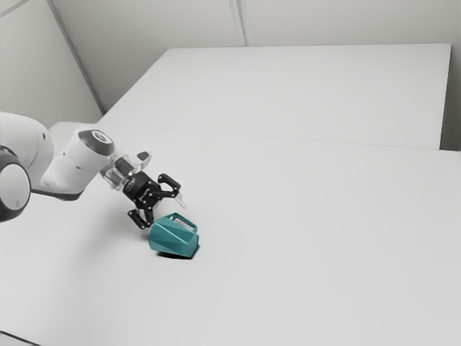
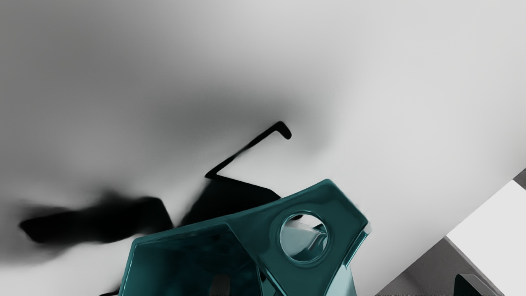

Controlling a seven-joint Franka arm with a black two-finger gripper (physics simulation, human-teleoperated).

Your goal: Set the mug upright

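black fingers (image 1: 169,180) wide apart, near teal mug (image 1: 173,238)

White table (image 1: 324,238), pale wall (image 1: 346,21) behind

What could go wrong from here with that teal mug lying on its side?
The claw is open close to the mug, and in the wrist view one fingertip overlaps the mug's open mouth. Moving closer might bump the rim and push the mug along the table.

The handle sticks out on one side, so if the claw catches only that, the mug could twist or slip while being turned up.
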